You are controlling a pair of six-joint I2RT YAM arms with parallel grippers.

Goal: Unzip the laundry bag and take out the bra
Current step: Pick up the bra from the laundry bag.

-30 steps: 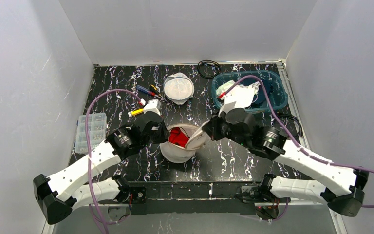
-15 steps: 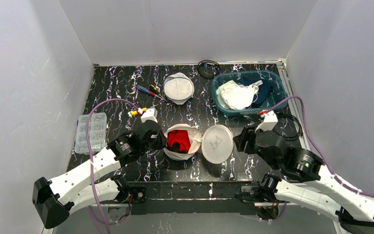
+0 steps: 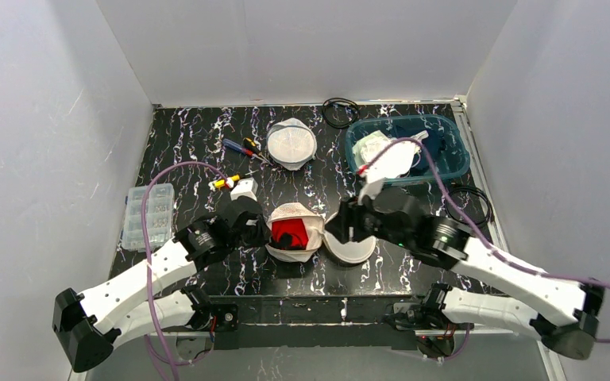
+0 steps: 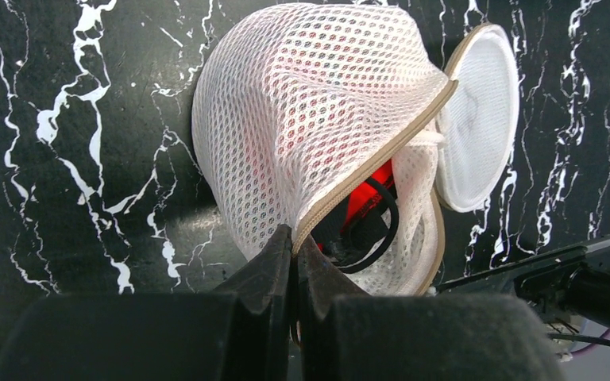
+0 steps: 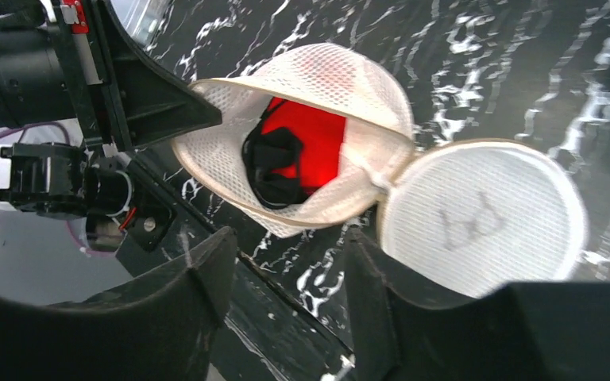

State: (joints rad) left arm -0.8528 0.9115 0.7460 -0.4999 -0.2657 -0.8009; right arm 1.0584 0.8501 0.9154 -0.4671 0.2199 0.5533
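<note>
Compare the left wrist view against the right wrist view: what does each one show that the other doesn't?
Left wrist only: the pinch itself, with the left gripper shut on the beige rim of the laundry bag. Right wrist only: the right gripper open and empty, and a bra outline printed on the flap. Both: the bag unzipped, flap laid open, red bra with black straps inside.

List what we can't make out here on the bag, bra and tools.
- Bra: mostly hidden inside the laundry bag mesh, every view; only red fabric and a black strap show.
- Zipper pull: not findable; left wrist view, left tool covers the rim it pinches.
- Right tool fingertips: top view, a little blurred.
- Lid print: right wrist view, blurred.
</note>
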